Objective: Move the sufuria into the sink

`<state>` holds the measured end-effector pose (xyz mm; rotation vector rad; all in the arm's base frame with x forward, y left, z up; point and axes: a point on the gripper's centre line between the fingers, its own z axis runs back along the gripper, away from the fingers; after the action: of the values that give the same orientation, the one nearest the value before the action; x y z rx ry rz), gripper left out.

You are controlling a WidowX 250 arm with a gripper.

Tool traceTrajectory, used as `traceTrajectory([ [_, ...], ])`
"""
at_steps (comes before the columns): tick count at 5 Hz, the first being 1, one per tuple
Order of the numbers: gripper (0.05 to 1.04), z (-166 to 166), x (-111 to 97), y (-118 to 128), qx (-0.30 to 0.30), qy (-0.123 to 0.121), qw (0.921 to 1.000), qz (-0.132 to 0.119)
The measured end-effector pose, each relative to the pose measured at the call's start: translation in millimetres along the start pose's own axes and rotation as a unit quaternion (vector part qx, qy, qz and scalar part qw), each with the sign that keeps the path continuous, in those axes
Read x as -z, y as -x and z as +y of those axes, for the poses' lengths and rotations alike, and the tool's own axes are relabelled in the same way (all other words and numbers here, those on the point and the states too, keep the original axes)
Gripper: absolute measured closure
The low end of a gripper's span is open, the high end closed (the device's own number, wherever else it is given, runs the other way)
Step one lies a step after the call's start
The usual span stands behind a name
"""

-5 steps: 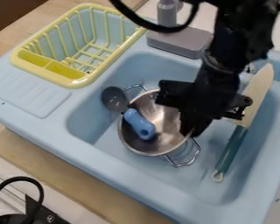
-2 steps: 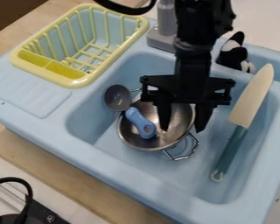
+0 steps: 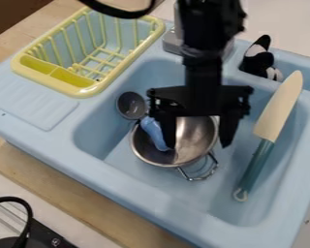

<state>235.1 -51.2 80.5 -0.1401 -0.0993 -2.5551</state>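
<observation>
Wooden bench (image 3: 86, 201) shows along the view's 7 o'clock side, beneath a light blue toy sink (image 3: 60, 138). Inside its large basin sits the metal pot (image 3: 193, 133), near the middle of the view, opening upward and a bit tilted. One of its wire handles points toward the pot's own 5 o'clock. A spoon (image 3: 152, 130) lies in it: the blue handle is down inside, and the round dark head sticks out past the rim between 10 and 11 o'clock.

The tool (image 3: 197, 138) hangs down from 12 o'clock with its two fingers spread wide. One finger overlaps the inside of the pot, beside the blue handle; the other stands by the pot's 3 o'clock edge. Whether either touches the metal cannot be told.

A knife (image 3: 277, 111) leans in the basin, its pale blade up toward 2 o'clock and its green handle down toward 4 or 5 o'clock. Between 1 and 2 o'clock, a narrow recess in the sink's far edge holds a black and white object (image 3: 258, 58). Toward 10 o'clock, a yellow dish rack (image 3: 86, 92) sits on the sink, with a divided yellow compartment along its near side. Part of a grey tap base (image 3: 172, 42) shows at 12 o'clock.
</observation>
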Motion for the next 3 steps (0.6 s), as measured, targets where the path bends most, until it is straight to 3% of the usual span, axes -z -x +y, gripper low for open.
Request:
traceTrajectory([
  [1, 0.086, -2, -15, -4, 0.004, -0.079, 0.9968, 0.000],
  [2, 0.086, 1, -31, -4, -0.007, -0.128, 0.9911, 0.038],
  [3, 0.086, 5, -42, -6, -0.012, -0.164, 0.9852, 0.048],
])
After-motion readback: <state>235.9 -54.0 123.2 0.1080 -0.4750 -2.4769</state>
